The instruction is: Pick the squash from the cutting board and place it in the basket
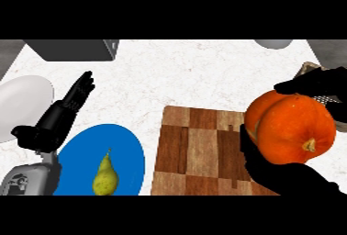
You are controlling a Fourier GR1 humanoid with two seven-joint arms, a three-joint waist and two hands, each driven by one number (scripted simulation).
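Right robot hand point(274, 172) comes in from the lower right corner and is curled round the squash point(291, 128): the thumb side lies under and left of the fruit, and dark fingers point(318, 82) wrap over its top. The squash is orange and ribbed, with its pale stem stub facing the lower right. In the head view it sits over the right edge of the cutting board point(196, 151), covering the board's upper right corner. Contact between squash and board cannot be told from this angle. The cutting board is a wooden checker pattern and lies flat on the pale marbled desk point(183, 78). Only a small woven corner of the basket point(310, 68) shows, at the far right, just behind the fingers and the squash. Left robot hand point(75, 98) is at the left side with fingers straight and pointing up, holding nothing, at rest between the white plate point(24, 103) and the blue plate point(81, 142). A pear point(105, 174) lies on the blue plate, stem end up. A grey box point(75, 49) stands at the desk's far left edge, and a grey round object point(274, 43) at the far right edge is cut off by the view.
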